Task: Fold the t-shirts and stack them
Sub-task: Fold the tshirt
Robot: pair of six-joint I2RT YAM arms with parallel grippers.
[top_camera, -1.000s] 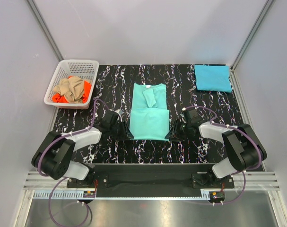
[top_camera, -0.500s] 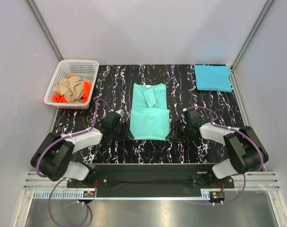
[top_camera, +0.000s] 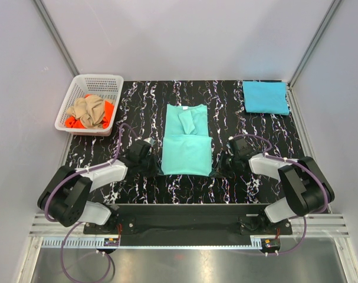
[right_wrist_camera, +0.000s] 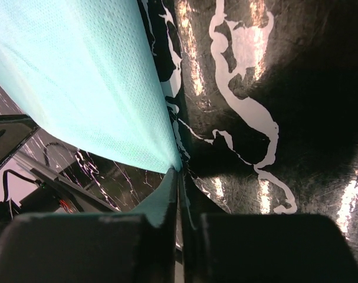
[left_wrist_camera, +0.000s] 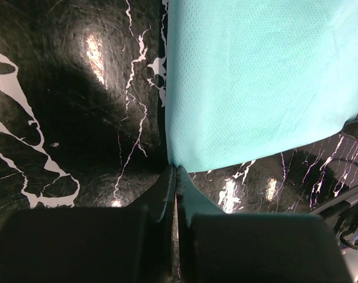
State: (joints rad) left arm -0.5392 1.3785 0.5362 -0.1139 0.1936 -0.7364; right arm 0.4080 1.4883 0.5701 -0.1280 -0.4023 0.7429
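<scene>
Mint-teal t-shirt: lies flat mid-worktop, long axis running away from the arm bases. It is narrowed to a strip, with a sleeve-like flap lying on its far half. The near half looks like a doubled panel.

Left pincer: fingers pressed together on the shirt's near-left corner, low against the worktop. The cloth corner runs straight into the fingertips.

Right pincer: mirror position, fingers pressed together on the near-right corner. The cloth point ends at the tips. How much fabric sits between the fingers is hidden in both wrist views, so the hold is probably shallow.

Reason for the hold (judgement): gripping both near corners together keeps the near edge straight and taut. The edge can then be carried toward the far end as one line without skewing, which gives the next crosswise fold.

Sky-blue t-shirt: folded, at the far right corner, well apart from the mint-teal one. It is likely the base of the stack, kept clear of the folding area.

Tan t-shirt and orange t-shirt: crumpled in the white lattice basket at far left, tan on top, not yet folded.

Risk (judgement): a corner slips out on lifting and the fold comes out crooked.
</scene>
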